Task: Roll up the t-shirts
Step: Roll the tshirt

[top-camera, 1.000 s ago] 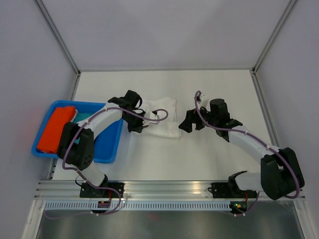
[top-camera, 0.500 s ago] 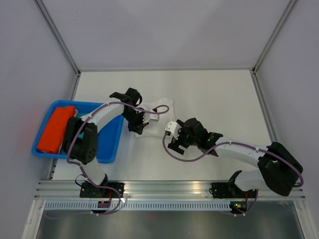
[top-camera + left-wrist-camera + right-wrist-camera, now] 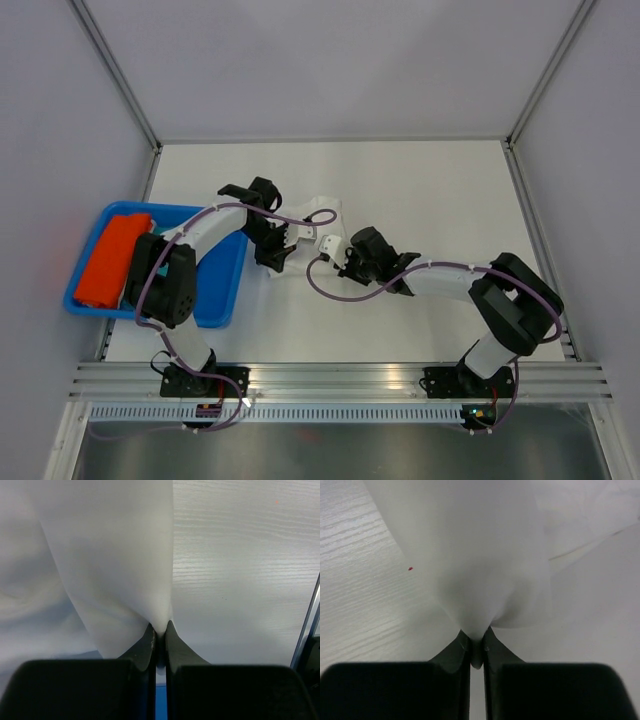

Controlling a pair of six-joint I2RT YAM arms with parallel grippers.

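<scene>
The white t-shirt (image 3: 320, 212) lies bunched on the table between my two arms, and they cover most of it. My left gripper (image 3: 286, 244) is at its left edge. In the left wrist view that gripper (image 3: 159, 628) is shut on a fold of the white t-shirt (image 3: 115, 555), which rises taut from the jaws. My right gripper (image 3: 338, 256) is at the shirt's near right edge. In the right wrist view this gripper (image 3: 476, 641) is shut on a pinch of the t-shirt (image 3: 470, 555). No print shows on the cloth.
A blue bin (image 3: 218, 296) stands at the left of the table, holding an orange folded cloth (image 3: 110, 258) with a teal one beside it. The left arm reaches over the bin's right side. Grey walls close in the table on three sides.
My right arm swung in from the shirt's right side to its near edge, and its open jaws shut on the fabric. The shirt has bunched narrower. The left gripper kept its hold.
</scene>
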